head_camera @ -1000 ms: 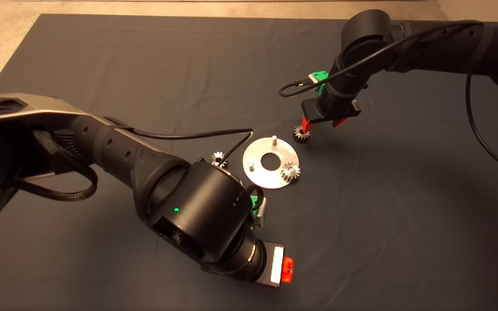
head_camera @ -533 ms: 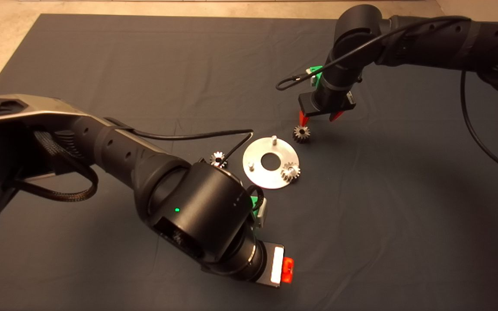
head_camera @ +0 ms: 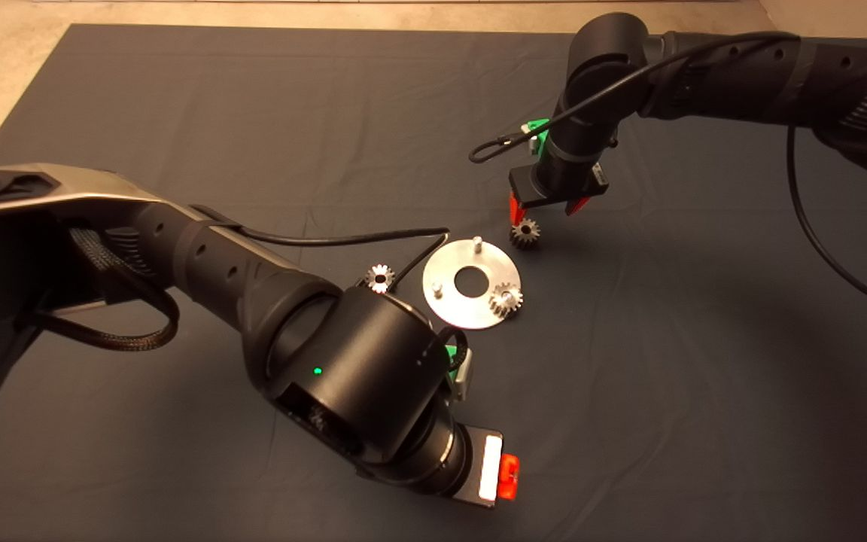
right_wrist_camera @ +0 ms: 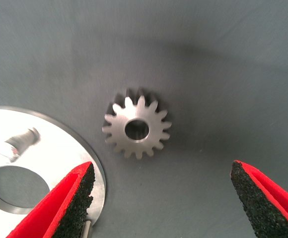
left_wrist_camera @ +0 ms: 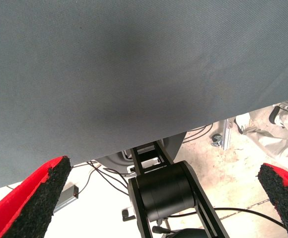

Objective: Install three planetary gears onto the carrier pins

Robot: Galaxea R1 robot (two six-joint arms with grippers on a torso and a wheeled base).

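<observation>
On the dark mat (head_camera: 177,113) lies the carrier disc (head_camera: 454,305) with three pins: one planetary gear (head_camera: 506,299) sits on a pin, while the far pin (head_camera: 477,242) and the near-left pin (head_camera: 438,288) stand bare. A second gear (head_camera: 380,278) lies on the mat just left of the disc, and the third gear (head_camera: 525,233) lies beside the disc's far rim. The right gripper (head_camera: 541,210) hovers over that third gear with its fingers spread wide and grasping nothing; the left gripper (head_camera: 505,476) waits near the mat's front edge, fingers likewise spread and empty, and no writing is legible anywhere.
</observation>
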